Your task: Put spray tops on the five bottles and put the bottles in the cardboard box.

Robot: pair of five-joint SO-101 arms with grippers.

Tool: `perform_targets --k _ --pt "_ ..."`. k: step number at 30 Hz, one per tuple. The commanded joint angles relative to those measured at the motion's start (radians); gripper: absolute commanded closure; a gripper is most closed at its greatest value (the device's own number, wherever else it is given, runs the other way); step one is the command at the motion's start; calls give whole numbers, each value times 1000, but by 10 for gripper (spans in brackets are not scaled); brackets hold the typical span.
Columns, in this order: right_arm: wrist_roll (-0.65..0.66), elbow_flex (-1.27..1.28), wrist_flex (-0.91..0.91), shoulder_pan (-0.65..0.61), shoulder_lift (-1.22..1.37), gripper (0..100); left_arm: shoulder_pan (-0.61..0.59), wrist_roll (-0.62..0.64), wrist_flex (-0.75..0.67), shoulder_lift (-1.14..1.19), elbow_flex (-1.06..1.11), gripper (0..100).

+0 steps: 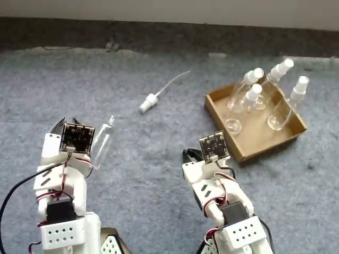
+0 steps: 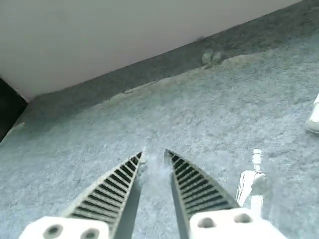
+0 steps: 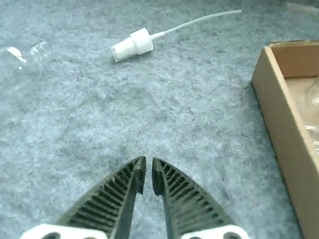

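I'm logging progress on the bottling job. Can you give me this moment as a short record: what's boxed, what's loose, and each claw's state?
boxed: four bottles with spray tops, in the cardboard box
unfinished: one topless bottle, lying on the carpet beside the left claw
loose part: spray top with its tube, on the carpet, apart from bottle and box
left claw: empty, slightly open
right claw: empty, nearly shut, near the box
remaining: top the last bottle, then box it

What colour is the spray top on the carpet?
The spray top is white, with a thin pale tube; the right wrist view shows it best.
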Motion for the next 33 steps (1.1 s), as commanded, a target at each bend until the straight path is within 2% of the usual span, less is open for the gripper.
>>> perform_targets --k 1,8,12,19,24,33 --pt "11 -2 -28 -12 -18 989 -13 -2 209 111 -269 987" --pt "12 2 -30 -12 -18 989 -13 -2 456 415 -561 987" --pt "12 2 -30 -12 -18 989 -13 -2 517 621 -667 987" --pt "12 2 -36 -12 -18 989 -13 -2 516 924 -754 987" --pt "12 30 -128 -12 -18 989 -12 -2 509 1101 -808 987" --pt "12 70 -128 -12 -18 989 -10 -2 308 1337 -842 987"
